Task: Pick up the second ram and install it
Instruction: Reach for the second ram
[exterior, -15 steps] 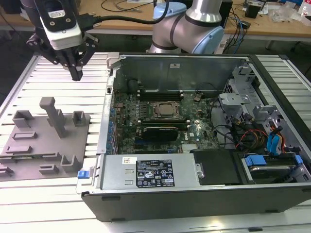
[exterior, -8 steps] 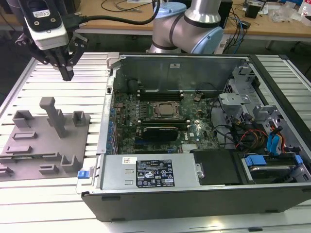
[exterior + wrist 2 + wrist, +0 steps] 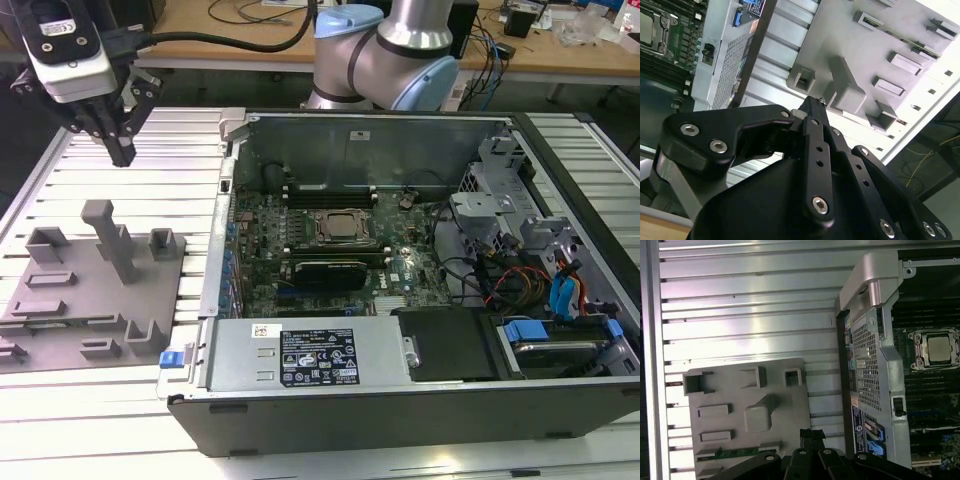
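Note:
A thin green ram stick (image 3: 737, 452) lies in a slot of the grey holder plate (image 3: 785, 410), at the plate's edge nearest my gripper in the first wrist view. My gripper (image 3: 122, 155) hangs above the slatted table beyond the holder plate (image 3: 70, 300), at the exterior view's left. Its dark fingers meet at the tip with nothing between them in both wrist views (image 3: 813, 102) (image 3: 812, 432). The open computer case (image 3: 230, 130) sits to the exterior view's right. Inside it, the processor socket (image 3: 338, 225) has memory slots (image 3: 325, 190) on either side.
A tall grey post (image 3: 110, 240) and several small blocks stand up from the holder plate. The case's metal wall (image 3: 867, 340) rises between plate and motherboard. Inside are a black-shrouded card (image 3: 325, 272), a power supply (image 3: 310, 358) and cable bundles (image 3: 520, 280). The arm's base (image 3: 385, 55) stands behind.

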Robot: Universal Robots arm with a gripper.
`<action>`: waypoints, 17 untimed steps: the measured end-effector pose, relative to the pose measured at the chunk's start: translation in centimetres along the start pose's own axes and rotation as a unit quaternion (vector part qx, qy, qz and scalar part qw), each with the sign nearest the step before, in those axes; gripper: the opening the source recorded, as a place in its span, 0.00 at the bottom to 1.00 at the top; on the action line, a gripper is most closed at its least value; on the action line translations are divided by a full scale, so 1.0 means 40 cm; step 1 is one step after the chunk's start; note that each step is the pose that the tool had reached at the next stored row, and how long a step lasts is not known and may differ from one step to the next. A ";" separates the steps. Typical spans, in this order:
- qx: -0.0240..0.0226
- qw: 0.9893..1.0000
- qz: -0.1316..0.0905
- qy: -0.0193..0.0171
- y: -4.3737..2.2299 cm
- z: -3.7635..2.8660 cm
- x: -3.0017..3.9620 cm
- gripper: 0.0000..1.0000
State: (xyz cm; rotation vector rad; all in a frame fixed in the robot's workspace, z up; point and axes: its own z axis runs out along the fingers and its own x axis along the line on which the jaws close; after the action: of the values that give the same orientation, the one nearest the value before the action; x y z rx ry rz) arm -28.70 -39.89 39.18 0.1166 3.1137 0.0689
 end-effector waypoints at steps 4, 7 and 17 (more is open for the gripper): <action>0.000 1.000 0.000 0.000 -0.001 0.000 0.018 0.11; 0.000 1.000 0.000 0.000 -0.002 -0.001 0.033 0.11; 0.000 1.000 0.000 0.000 -0.007 -0.002 0.093 0.11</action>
State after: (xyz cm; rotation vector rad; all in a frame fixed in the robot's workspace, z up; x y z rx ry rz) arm -32.41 -39.89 39.14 0.1166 3.1136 0.0689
